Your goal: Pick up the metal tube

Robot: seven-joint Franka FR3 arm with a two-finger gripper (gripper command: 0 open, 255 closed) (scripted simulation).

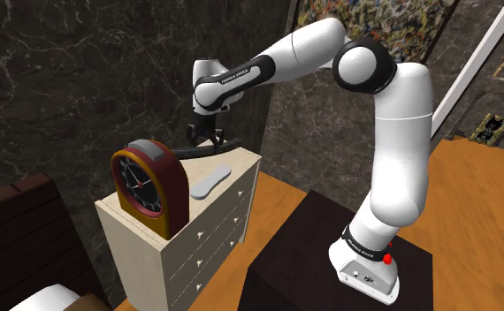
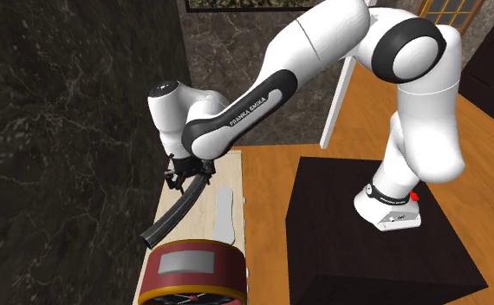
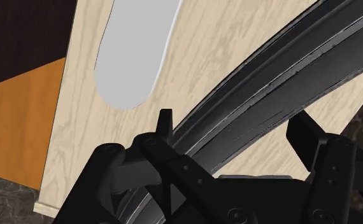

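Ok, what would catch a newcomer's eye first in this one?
The white arm, arcing over from its dark stand, clasps a dark curved tube in its black pincer at the far end of a pale wooden dresser top. In the shoulder view a red-and-gold clock stands at the near end, a flat grey oblong piece lying between it and the tube.

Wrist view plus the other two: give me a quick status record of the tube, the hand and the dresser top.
target: dark curved tube, over the pale wood-grain dresser
hand: hand straddles the tube, a finger against each side
lift: cannot tell whether the tube is off the surface
neighbours: grey oblong piece beside the tube, apart from it; red clock at the dresser's end nearest the shoulder camera
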